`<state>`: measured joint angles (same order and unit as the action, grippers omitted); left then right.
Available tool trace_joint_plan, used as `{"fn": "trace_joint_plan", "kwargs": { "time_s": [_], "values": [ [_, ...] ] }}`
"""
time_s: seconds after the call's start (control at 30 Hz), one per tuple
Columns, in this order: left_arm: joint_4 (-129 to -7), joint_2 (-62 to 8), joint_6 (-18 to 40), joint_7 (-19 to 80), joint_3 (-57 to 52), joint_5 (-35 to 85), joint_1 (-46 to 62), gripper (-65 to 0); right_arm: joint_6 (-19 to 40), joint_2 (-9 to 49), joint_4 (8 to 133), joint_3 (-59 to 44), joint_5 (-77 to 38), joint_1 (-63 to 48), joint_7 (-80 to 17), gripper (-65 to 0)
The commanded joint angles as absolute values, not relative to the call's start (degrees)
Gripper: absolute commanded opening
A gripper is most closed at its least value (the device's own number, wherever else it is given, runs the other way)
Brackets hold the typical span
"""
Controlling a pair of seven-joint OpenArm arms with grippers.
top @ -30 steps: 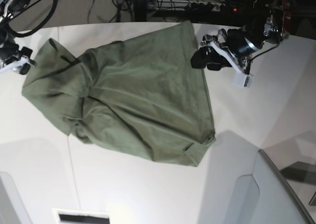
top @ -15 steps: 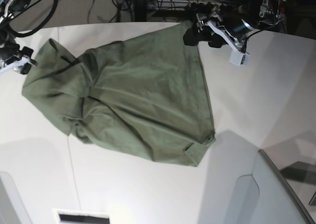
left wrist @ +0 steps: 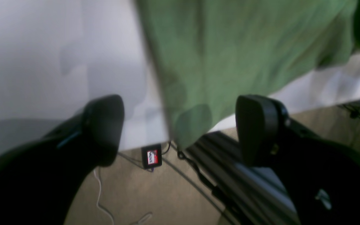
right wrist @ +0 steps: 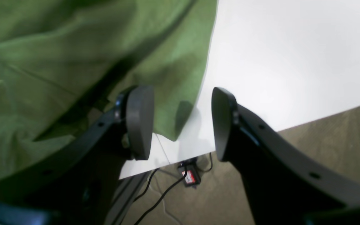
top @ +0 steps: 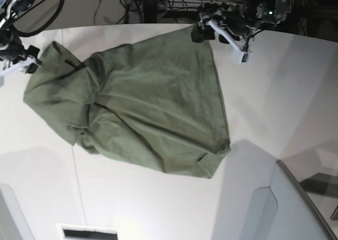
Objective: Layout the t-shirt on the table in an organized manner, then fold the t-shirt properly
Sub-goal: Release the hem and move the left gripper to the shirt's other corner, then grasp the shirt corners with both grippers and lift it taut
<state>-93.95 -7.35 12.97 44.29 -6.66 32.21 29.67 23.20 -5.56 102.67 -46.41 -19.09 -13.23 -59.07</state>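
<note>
The olive-green t-shirt [top: 148, 108] lies crumpled and roughly spread on the white table [top: 274, 92]. My left gripper [top: 202, 31] is at the shirt's far right corner by the table's far edge. In the left wrist view it [left wrist: 180, 128] stands wide open, its jaws on either side of the shirt corner [left wrist: 192, 125], which hangs over the edge. My right gripper [top: 30, 60] is at the shirt's far left corner. The right wrist view shows it [right wrist: 181, 122] open, one finger [right wrist: 139, 122] over the cloth [right wrist: 58, 62] and the other over bare table [right wrist: 292, 62].
A grey raised panel [top: 296, 203] fills the near right corner and another [top: 8, 213] sits at the near left. Beyond the far edge are cables [top: 158, 2] and the floor. A metal frame [left wrist: 245, 181] runs under the table edge.
My left gripper has moved left and toward the far edge, from beside the shirt's right side to its far corner, and has opened wider. The right gripper shifted slightly. The shirt lies as before.
</note>
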Motion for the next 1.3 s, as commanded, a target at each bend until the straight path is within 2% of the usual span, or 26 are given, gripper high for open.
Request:
{"fn": "trace_joint_plan", "kwargs": {
  "time_s": [0.0,0.13,0.3,0.47,0.5,0.57,0.6,0.67,0.7,0.83,1.13,1.2,1.27],
  "values": [
    [-94.2,-7.16,13.14,45.05,-6.64,31.69,30.55,-10.2,23.52,-4.97,103.34,-46.64,-19.56,-13.05,-58.07,-36.6],
    [-93.93,-7.43,13.14,45.05,-1.71,31.69,29.41,-10.9,23.52,-4.97,102.81,-46.64,-19.56,-12.97,-58.07,-36.8],
    [-93.41,-6.99,12.97,45.05,1.19,31.69,28.97,-11.0,23.52,-4.97,102.81,-46.64,-19.56,-12.97,-58.07,-46.7],
    [-88.66,-6.9,13.05,45.05,1.27,31.69,26.42,-12.7,23.52,-4.97,102.81,-46.64,-19.56,-12.97,-58.07,-48.0],
    [-87.69,-6.9,13.14,45.05,1.27,31.69,25.71,-16.1,23.52,-4.97,102.81,-46.64,-19.56,-12.97,-58.07,-48.0],
    [-85.93,-6.9,13.14,45.05,1.36,31.78,24.92,-28.8,23.52,-4.97,102.73,-46.55,-19.56,-12.88,-58.07,-48.0],
    [-85.41,-6.9,13.14,44.97,1.27,31.78,24.75,-37.7,23.52,-4.97,102.73,-46.46,-19.56,-12.88,-58.07,-47.9],
    [-85.32,-6.29,13.14,44.97,1.27,31.78,23.87,-60.1,23.52,-4.97,102.73,-46.55,-19.56,-12.88,-58.07,-48.0],
    [-85.41,-6.11,13.14,44.97,1.19,31.78,23.69,-65.0,23.52,-4.97,102.73,-46.46,-19.56,-12.88,-58.07,-48.2],
    [-86.99,-6.64,13.14,45.05,0.66,31.78,23.34,-65.0,23.52,-4.97,102.73,-46.2,-19.56,-12.79,-58.15,-48.6],
    [-101.58,-12.62,12.88,47.16,-3.3,31.78,23.34,-65.0,23.34,-5.41,102.73,-46.11,-19.56,-12.35,-61.76,-47.1],
    [-103.52,-12.62,12.88,50.68,-6.2,31.78,21.93,-65.0,23.43,-5.41,102.55,-46.46,-19.56,-11.03,-65.54,-39.8],
    [-105.36,-12.62,12.97,54.37,-9.1,31.78,20.09,-65.0,23.43,-5.32,101.49,-46.64,-19.56,-9.71,-68.18,-26.4]
  ]
}}
